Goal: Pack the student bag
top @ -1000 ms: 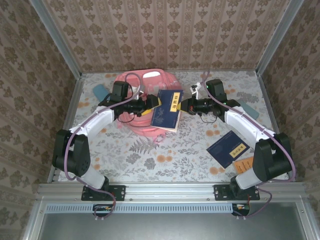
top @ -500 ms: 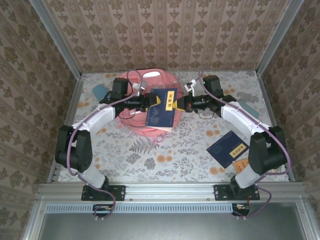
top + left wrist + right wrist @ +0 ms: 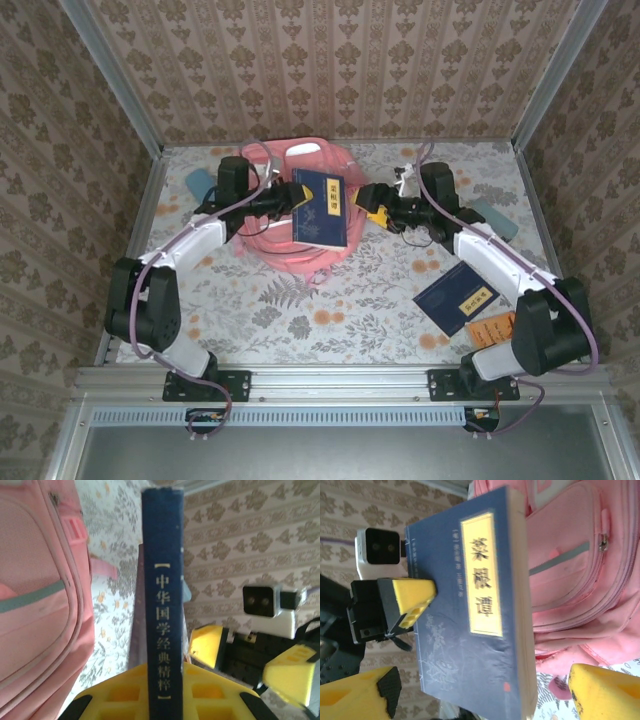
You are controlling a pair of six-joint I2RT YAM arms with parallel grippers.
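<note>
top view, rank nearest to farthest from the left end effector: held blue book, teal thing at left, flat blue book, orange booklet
From the left end effector:
1. held blue book: in its grip, centre
2. teal thing: back left
3. flat blue book: front right
4. orange booklet: just beyond it

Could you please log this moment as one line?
left gripper: shut on book | right gripper: open, beside book | book: held over backpack

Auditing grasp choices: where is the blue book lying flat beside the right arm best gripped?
Probably the far long edge of the flat blue book, approached from above by the open right gripper: it lies askew, and an orange booklet sits close by its near edge.
</note>
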